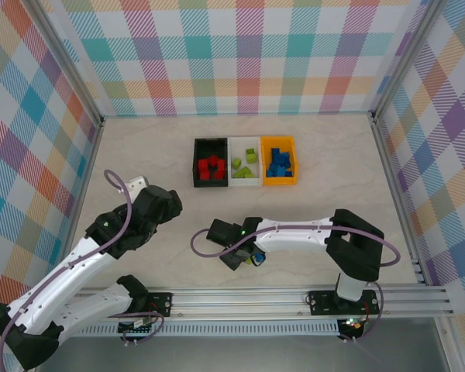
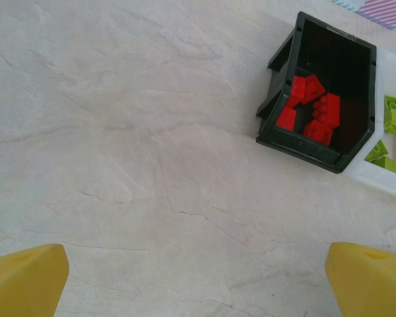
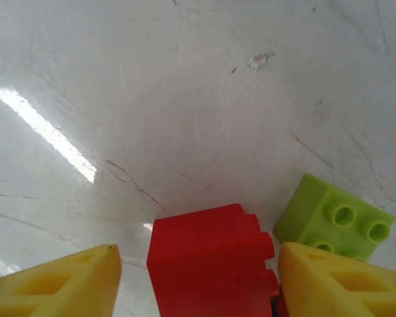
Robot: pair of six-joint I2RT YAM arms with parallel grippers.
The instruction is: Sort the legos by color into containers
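Observation:
A red lego [image 3: 208, 264] lies on its side on the table between the yellow fingers of my right gripper [image 3: 198, 271]. Its studs touch the right finger [image 3: 343, 284], and a gap shows at the left finger [image 3: 59, 284], so the gripper is open around it. A lime green lego [image 3: 333, 218] sits just to the right. From above, my right gripper [image 1: 246, 257] is low at the near middle of the table. The containers stand in a row: black [image 1: 198, 163] with red legos, white [image 1: 245, 183] with green ones, orange [image 1: 280, 180] with blue ones. My left gripper [image 1: 169, 203] hangs open over bare table.
In the left wrist view the black bin [image 2: 317, 155] with red legos [image 2: 310, 109] sits at upper right, the white bin [image 2: 376, 178] beside it. Checked walls ring the table. A metal rail [image 1: 256, 298] runs along the near edge.

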